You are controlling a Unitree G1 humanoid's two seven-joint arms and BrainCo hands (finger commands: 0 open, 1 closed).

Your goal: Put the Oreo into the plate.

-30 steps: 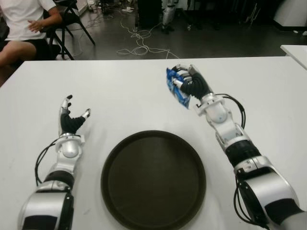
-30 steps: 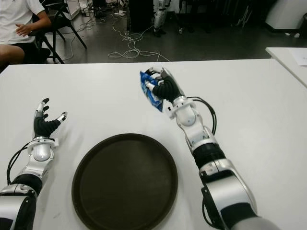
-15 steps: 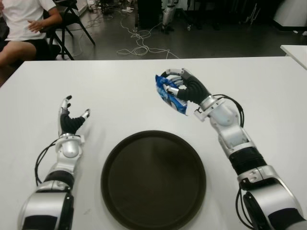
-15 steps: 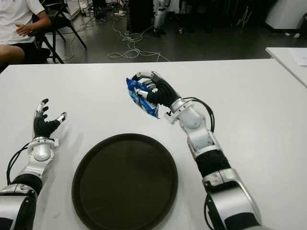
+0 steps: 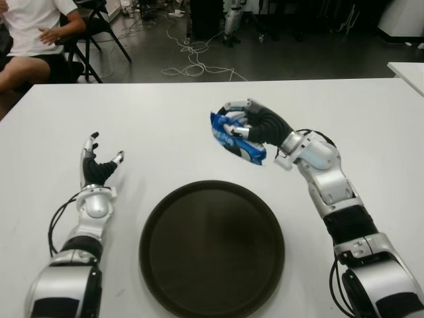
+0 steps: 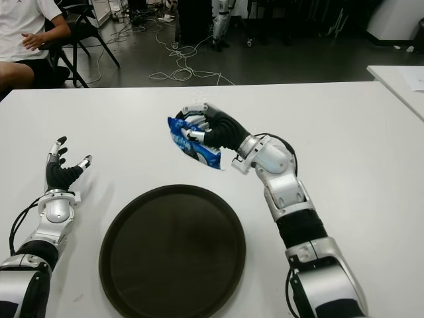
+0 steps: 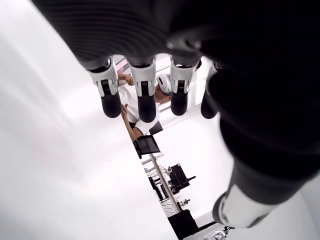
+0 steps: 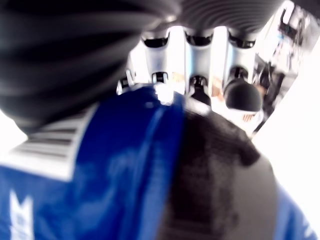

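**Oreo packet held above the table, short of the plate**

Eye views: the right hand [image 5: 255, 126] has its fingers curled around a blue Oreo packet [image 5: 236, 140], held in the air beyond the far rim of the dark round plate [image 5: 212, 248] on the white table [image 5: 165, 119]. The packet sticks out below the fingers, tilted. It looks light, soft and crinkly, likely slippery foil with breakable biscuits inside, so a gentle wrap around its middle suits it better than a hard squeeze. The left hand [image 5: 97, 167] shows to the left of the plate, fingers spread and holding nothing.

Left wrist view: straight, separated fingers [image 7: 145, 95], nothing between them.

Right wrist view: the blue wrapper fills the palm, with fingers [image 8: 200, 75] folded over its far edge.
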